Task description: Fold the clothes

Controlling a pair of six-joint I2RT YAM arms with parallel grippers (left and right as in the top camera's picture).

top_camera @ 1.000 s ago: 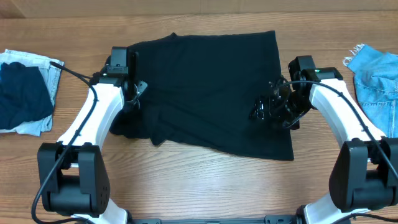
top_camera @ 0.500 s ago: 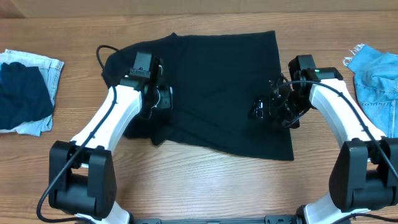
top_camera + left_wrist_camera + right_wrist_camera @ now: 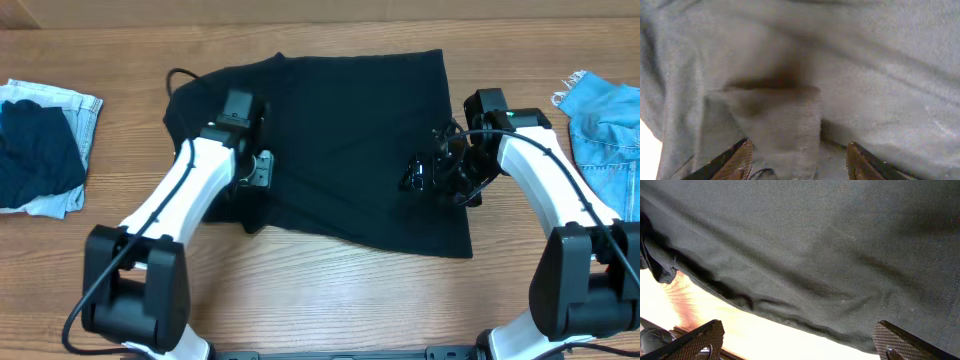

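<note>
The clothes (image 3: 340,120), one plain black garment, lie spread flat across the middle of the table. My left gripper (image 3: 258,170) hangs over the garment's left part. In the left wrist view that gripper (image 3: 800,145) is open, its jaws standing apart over a folded-in flap with a stitched hem (image 3: 790,120); they do not pinch the cloth. My right gripper (image 3: 415,178) is over the garment's right part. The right wrist view shows it (image 3: 800,327) wide open above the garment's edge (image 3: 815,240), with bare table between the fingers.
A heap of pale denim with a dark blue piece on top (image 3: 40,145) sits at the left edge of the table. A bright blue frayed denim garment (image 3: 605,115) lies at the right edge. Bare wood (image 3: 320,300) runs along the front.
My left gripper moved right from the garment's left edge onto the cloth, opening as it went. The right arm has not moved.
</note>
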